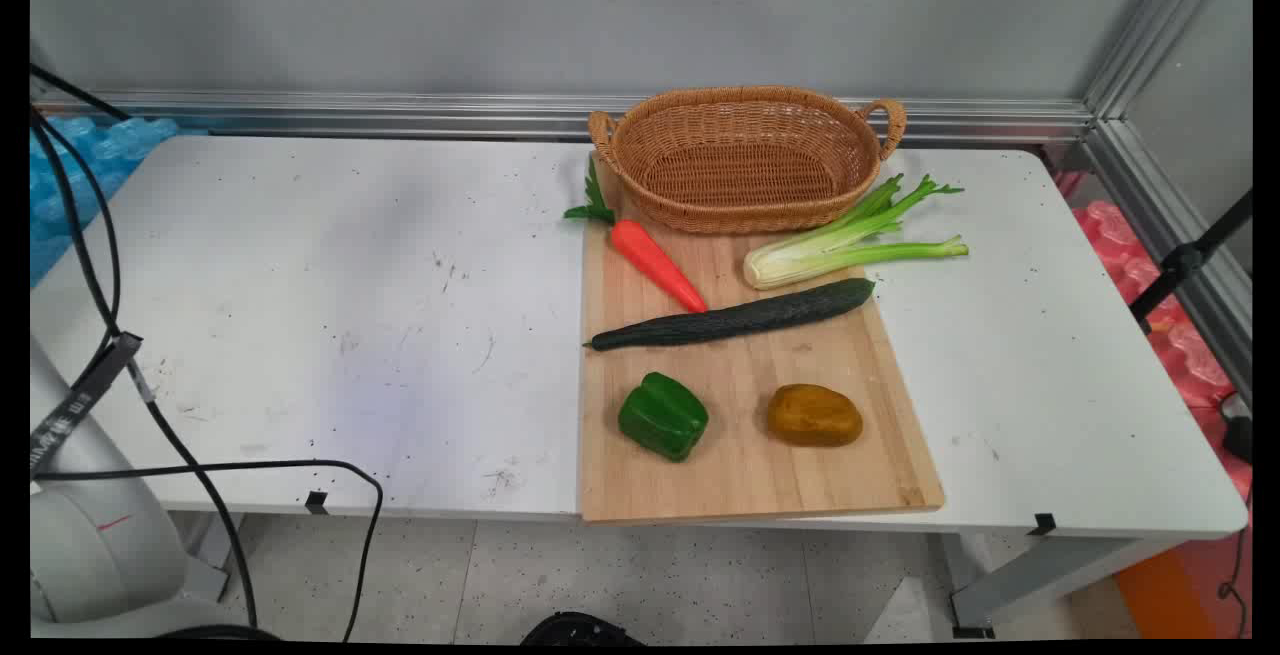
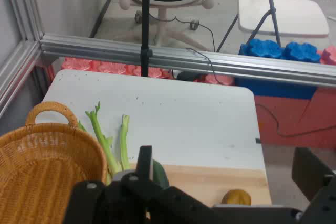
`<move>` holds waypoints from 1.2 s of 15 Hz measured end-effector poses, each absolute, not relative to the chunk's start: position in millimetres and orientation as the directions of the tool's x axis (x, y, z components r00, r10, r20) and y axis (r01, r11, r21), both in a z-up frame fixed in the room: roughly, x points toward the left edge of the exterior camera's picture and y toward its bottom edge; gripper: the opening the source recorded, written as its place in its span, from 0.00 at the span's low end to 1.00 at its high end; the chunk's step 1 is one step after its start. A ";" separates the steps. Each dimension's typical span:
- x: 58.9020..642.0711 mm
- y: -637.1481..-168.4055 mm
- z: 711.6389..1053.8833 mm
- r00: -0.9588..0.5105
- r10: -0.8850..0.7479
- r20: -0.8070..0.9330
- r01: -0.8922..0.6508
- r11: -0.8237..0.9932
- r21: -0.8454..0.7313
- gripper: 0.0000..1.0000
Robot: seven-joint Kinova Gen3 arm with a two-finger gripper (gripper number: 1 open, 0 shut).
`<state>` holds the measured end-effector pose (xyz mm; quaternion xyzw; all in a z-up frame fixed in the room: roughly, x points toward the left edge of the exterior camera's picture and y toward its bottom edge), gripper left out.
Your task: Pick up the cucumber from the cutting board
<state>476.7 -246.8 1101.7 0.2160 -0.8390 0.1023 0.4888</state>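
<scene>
A wicker basket (image 2: 44, 161) sat on the white table (image 2: 199, 124), with celery stalks (image 2: 107, 140) just beside its handle. Beyond the celery lay the edge of a wooden board (image 2: 210, 179) bearing a brown potato (image 2: 236, 198). The gripper's black linkage (image 2: 136, 203) rose beside the basket.

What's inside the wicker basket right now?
Nothing visible: the wicker basket shows only bare woven floor in the main view. Its near wall hides a strip of the bottom. The carrot, celery and cucumber lie outside, on the wooden board.
</scene>
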 end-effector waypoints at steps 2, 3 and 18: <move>476.3 -247.4 1097.5 -0.451 -0.259 0.854 -0.457 0.889 0.028 1.00; 473.7 -248.4 1093.1 -0.471 -0.261 0.843 -0.451 0.892 0.024 1.00; 395.2 -290.2 1010.6 -0.648 -0.361 0.670 -0.475 0.880 0.015 1.00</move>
